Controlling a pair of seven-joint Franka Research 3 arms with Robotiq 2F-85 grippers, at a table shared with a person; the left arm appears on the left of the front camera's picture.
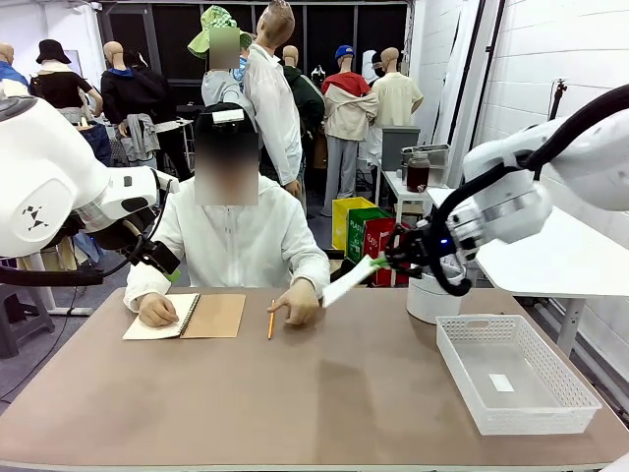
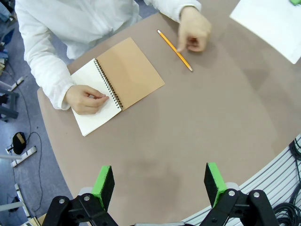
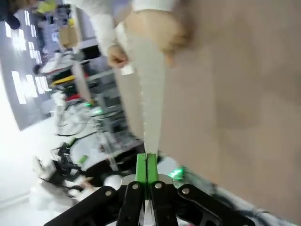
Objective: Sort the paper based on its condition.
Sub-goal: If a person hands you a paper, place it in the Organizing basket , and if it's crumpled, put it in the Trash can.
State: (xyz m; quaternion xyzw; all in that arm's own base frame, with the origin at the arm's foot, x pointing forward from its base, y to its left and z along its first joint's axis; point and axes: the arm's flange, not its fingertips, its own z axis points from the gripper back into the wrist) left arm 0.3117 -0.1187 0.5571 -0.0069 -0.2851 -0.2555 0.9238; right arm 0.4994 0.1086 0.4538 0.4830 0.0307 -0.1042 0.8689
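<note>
A flat white sheet of paper (image 1: 346,282) hangs in the air above the table's right half, pinched at its edge by my right gripper (image 1: 381,262), which is shut on it. In the right wrist view the paper (image 3: 149,94) runs edge-on up from the closed green pads (image 3: 141,168) of my right gripper (image 3: 146,165). The same paper (image 2: 273,26) shows at the top right of the left wrist view. My left gripper (image 2: 160,181) hovers open high over the table's near left part, nothing between its fingers (image 2: 104,184).
A white plastic basket (image 1: 580,391) with a small white scrap (image 1: 501,383) inside sits at the right front. A person at the far side rests one hand (image 1: 157,310) on an open spiral notebook (image 1: 187,317); a pencil (image 1: 270,320) lies by the other hand (image 1: 298,305). A white bin (image 1: 425,297) stands behind the basket.
</note>
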